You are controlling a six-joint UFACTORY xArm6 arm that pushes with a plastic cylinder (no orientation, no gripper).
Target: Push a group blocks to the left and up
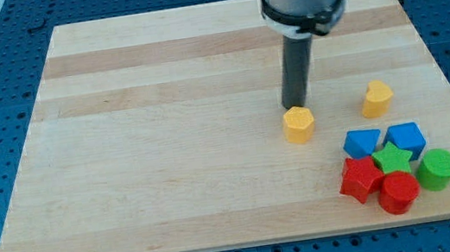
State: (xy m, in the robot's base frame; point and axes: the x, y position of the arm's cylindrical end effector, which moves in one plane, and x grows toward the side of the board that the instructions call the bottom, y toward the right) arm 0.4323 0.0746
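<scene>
Cluster, tabletop (167, 151) lower right: blue block (361, 142), blue cube (406, 137), green star (393, 158), green cylinder (437, 168), red star (360, 179), red block (398, 191), all packed touching. Up-left of the cluster, yellow hexagon (298, 123), my tip (295, 104) just behind it; second yellow block (376, 98) above the cluster. No gripper fitted. Risk, I judge: off-centre contact scatters the cluster.

Bright, even overhead light, no glare on the wooden board (167, 151). Soft short shadows under blocks, e.g. yellow hexagonal block (298, 124), falling toward the view's bottom. Sharp focus centre; slight softness at the view's top. No visible edge distortion.
</scene>
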